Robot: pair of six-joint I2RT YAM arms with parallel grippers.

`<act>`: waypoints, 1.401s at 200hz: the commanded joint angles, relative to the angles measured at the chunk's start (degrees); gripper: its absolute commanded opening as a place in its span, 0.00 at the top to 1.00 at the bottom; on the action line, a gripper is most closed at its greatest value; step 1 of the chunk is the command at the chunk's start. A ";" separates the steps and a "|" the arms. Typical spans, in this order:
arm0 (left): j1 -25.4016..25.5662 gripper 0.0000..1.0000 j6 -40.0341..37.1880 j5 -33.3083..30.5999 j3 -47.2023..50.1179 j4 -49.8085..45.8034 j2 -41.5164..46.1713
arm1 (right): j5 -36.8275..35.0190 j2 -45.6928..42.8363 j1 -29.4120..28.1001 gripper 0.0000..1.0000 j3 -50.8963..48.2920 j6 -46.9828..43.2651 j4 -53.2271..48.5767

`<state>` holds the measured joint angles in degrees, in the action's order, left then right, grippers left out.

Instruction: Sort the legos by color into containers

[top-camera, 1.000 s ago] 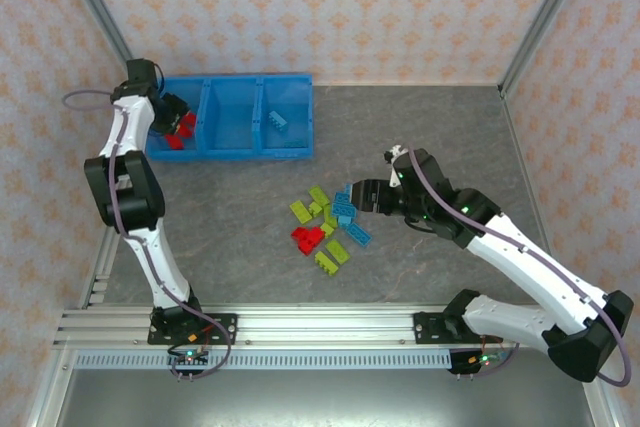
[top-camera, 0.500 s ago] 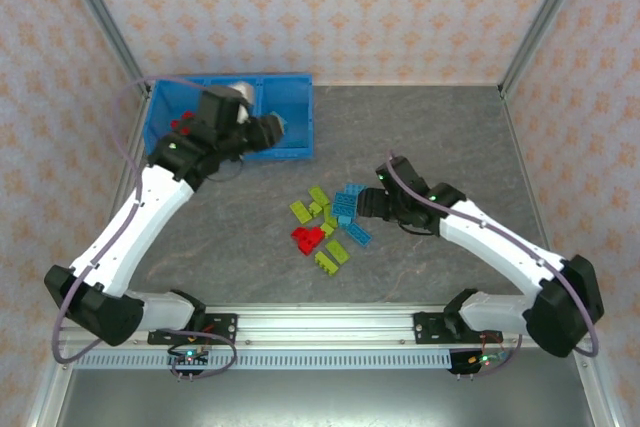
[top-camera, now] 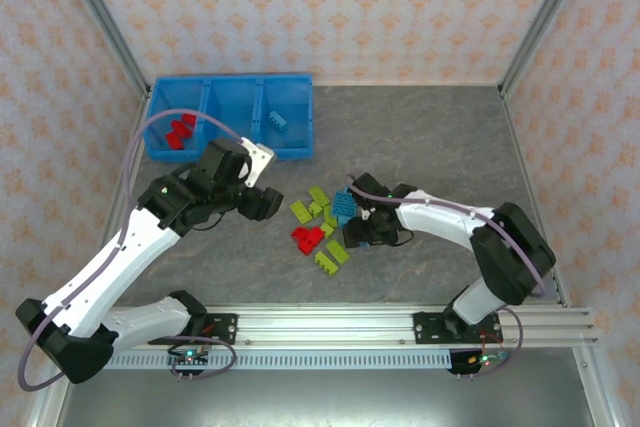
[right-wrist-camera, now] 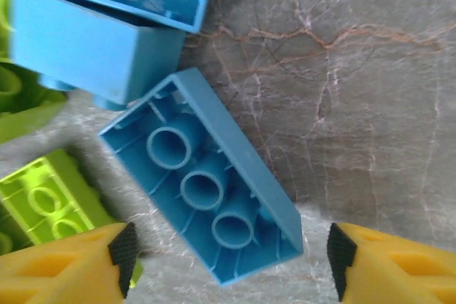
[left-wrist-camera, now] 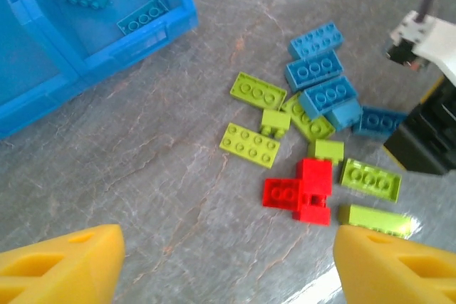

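The legos lie in a loose pile [top-camera: 325,222] of red, lime and light blue bricks on the grey table. In the blue bin [top-camera: 232,152], several red bricks [top-camera: 178,134] sit in the left compartment and two light blue ones [top-camera: 277,120] in the right. My left gripper [top-camera: 270,204] hovers left of the pile, open [left-wrist-camera: 228,268] and empty, with the red bricks [left-wrist-camera: 303,190] just ahead. My right gripper [top-camera: 358,234] is down at the pile's right side, open [right-wrist-camera: 228,265], its fingers straddling an upside-down light blue brick [right-wrist-camera: 203,183] without touching it.
A lime brick [right-wrist-camera: 50,197] and another light blue brick [right-wrist-camera: 85,44] crowd the left of the right gripper. The bin's middle compartment [top-camera: 232,117] holds nothing. Bare table [top-camera: 430,137] lies to the right and back; patterned walls enclose the workspace.
My left arm swung from the bin's left compartment over to the pile's left side. My right gripper lowered over the upside-down light blue brick.
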<state>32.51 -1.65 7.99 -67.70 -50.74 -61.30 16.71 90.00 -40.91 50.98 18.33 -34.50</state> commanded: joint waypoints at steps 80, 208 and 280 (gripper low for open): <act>-0.23 0.00 -5.47 4.41 6.16 7.35 6.81 | -6.12 0.44 -1.72 0.71 1.76 0.17 0.93; -0.26 0.00 -7.28 2.54 10.66 11.20 11.53 | -10.48 9.09 -3.22 0.79 32.52 -4.97 15.82; -0.20 0.00 -6.97 -7.06 10.48 10.46 9.90 | -20.99 48.08 -2.65 0.76 80.58 -11.68 -3.18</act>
<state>32.49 -7.86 7.77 -57.58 -40.47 -52.49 -0.51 130.61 -43.83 120.57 9.69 -28.51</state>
